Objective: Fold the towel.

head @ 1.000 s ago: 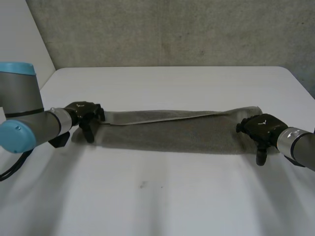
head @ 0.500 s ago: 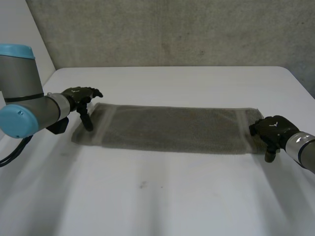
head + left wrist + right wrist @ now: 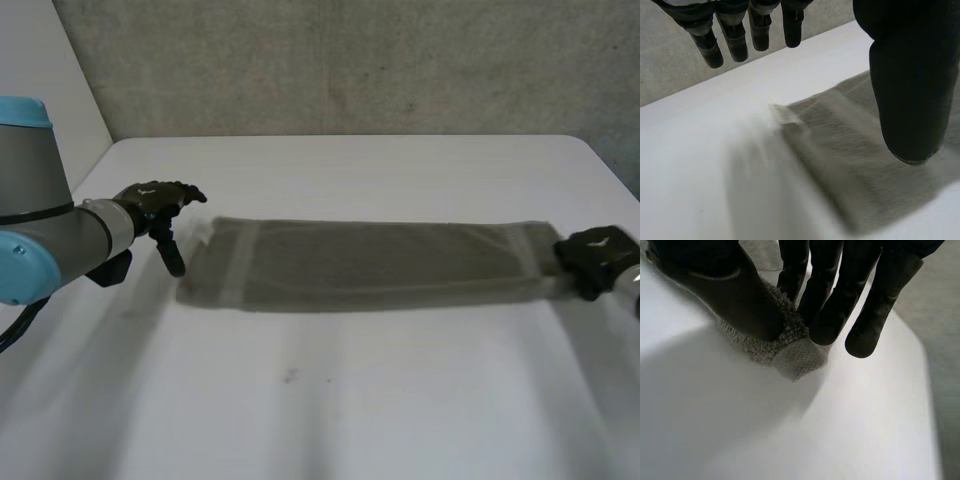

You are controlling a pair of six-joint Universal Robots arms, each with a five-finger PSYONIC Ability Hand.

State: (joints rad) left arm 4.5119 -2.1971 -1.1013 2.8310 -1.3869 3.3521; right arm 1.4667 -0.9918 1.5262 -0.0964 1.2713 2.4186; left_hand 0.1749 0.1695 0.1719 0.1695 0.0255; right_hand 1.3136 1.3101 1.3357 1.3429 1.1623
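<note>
A grey towel lies folded lengthwise in a long strip across the white table. My left hand hovers just off the towel's left end, open, fingers straight and thumb spread, nothing between them; the towel's left end lies below the thumb. My right hand is at the towel's right end, and there its thumb and fingers pinch the towel's corner.
A grey wall stands behind the table's far edge. The table's right edge runs close beside my right hand. Bare table surface lies in front of the towel.
The towel has slid to the right and now lies flat. My left hand let go of its left end and opened. My right hand moved right and closed on the right corner.
</note>
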